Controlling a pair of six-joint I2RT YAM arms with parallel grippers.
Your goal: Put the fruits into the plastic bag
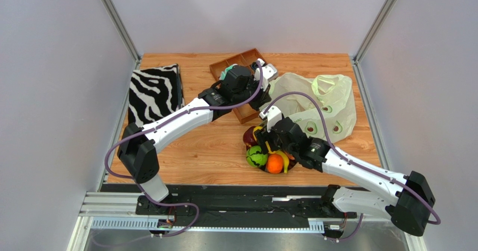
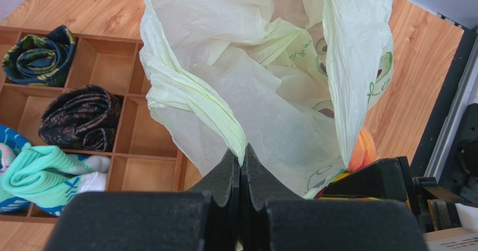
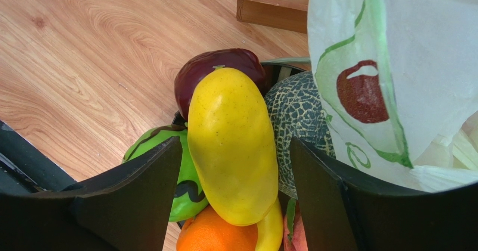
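Observation:
The fruits lie piled at the table's middle: dark red apple (image 1: 249, 134), striped green ball (image 1: 257, 157), orange (image 1: 274, 163) and banana (image 1: 284, 161). My right gripper (image 1: 276, 138) is open over the pile. Its fingers (image 3: 140, 189) straddle the yellow oblong fruit (image 3: 233, 144) with gaps on both sides. Around it are the apple (image 3: 216, 69), netted melon (image 3: 297, 114), green ball (image 3: 182, 186), orange (image 3: 213, 237) and a sliver of peach (image 3: 297, 237). My left gripper (image 2: 242, 157) is shut on a bunched edge of the pale green plastic bag (image 2: 263, 83), holding it up (image 1: 320, 102).
A wooden divided tray (image 1: 238, 66) stands to the left of the bag, with dark cloth rolls (image 2: 81, 116) and a teal one (image 2: 45, 172) in its compartments. A zebra-striped fabric box (image 1: 154, 91) lies at the left. Grey walls close in the table on three sides.

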